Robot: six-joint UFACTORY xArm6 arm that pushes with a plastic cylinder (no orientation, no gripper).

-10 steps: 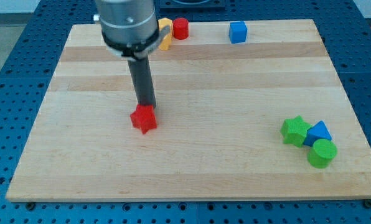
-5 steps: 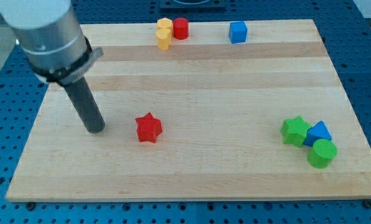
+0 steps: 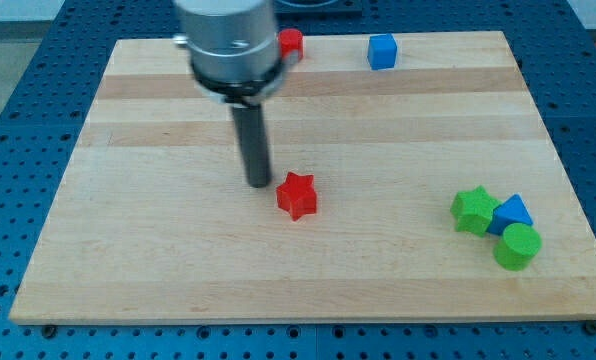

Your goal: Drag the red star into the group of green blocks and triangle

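The red star (image 3: 298, 195) lies near the middle of the wooden board (image 3: 128, 260). My tip (image 3: 260, 184) stands just to the star's left, close to it; contact cannot be told. At the view's right sits the group: a green star (image 3: 473, 210), a blue triangle (image 3: 513, 213) and a green cylinder (image 3: 518, 246), touching one another. The red star is well to the left of that group.
A red cylinder (image 3: 293, 42) at the view's top is partly hidden behind the arm. A blue cube (image 3: 382, 50) sits at the top, right of centre. A yellow block seen earlier is hidden by the arm.
My tip swung out to the star's left, then came back right against it. The red star has slid to the right, from about x 260 to x 320. The green group has not moved.
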